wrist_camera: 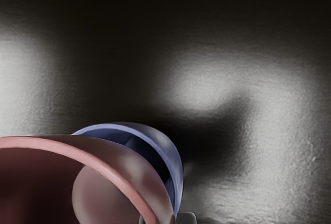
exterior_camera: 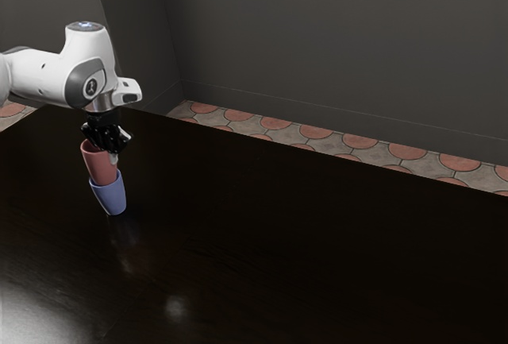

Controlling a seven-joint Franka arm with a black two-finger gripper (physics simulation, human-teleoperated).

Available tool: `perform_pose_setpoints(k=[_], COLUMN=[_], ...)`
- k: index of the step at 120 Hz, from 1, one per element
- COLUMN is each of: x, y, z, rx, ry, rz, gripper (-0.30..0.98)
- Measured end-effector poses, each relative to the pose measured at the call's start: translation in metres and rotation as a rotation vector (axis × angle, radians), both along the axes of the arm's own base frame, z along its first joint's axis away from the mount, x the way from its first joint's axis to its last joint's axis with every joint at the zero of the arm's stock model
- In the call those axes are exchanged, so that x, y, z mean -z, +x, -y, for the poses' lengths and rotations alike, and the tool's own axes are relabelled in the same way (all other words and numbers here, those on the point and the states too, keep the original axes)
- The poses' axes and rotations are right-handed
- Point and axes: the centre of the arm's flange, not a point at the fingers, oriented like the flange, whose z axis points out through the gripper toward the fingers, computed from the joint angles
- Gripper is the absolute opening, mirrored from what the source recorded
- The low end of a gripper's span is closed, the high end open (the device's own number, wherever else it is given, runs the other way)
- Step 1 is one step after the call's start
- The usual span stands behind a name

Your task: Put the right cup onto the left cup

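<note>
Your fingers (exterior_camera: 110,154) are clamped on the red cup (exterior_camera: 99,165) at its rim, one inside the wall and one outside, so any twist of the hand goes straight into the cup. That cup is the one you are placing; its lower end is at the mouth of the blue cup (exterior_camera: 109,196), which stands beneath it on the bench (exterior_camera: 278,241). In the wrist view you can see into the blue cup along one side of the red one, and from there I can't quite judge how deep the red base sits or whether it bears evenly. The job looks nearly done, with seating and release left to you. If the red base is riding on the blue rim and you press down, the lower cup could tip or skid across the bench. Your grip is on one side of the wall only, so a hard push there could also cock the red cup and wedge it crooked. Open before it has settled and it may drop askew; draw away sideways and the inner finger could catch the wall and drag both cups over. Ease down, open gently, then lift straight.
</note>
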Motion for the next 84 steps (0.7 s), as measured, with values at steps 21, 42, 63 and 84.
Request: perform_pose_setpoints(k=[21, 42, 63, 84], x=[0.006, 0.012, 0.012, 0.009], y=[0.002, 0.004, 0.004, 0.004], z=[-0.001, -0.001, 0.0, 0.0], rx=[0.001, 0.004, 0.009, 0.014], ry=[0.001, -0.001, -0.005, -0.006], rz=[-0.001, -0.002, 0.002, 0.006], gripper=[-0.1, -0.06, 0.21, 0.48])
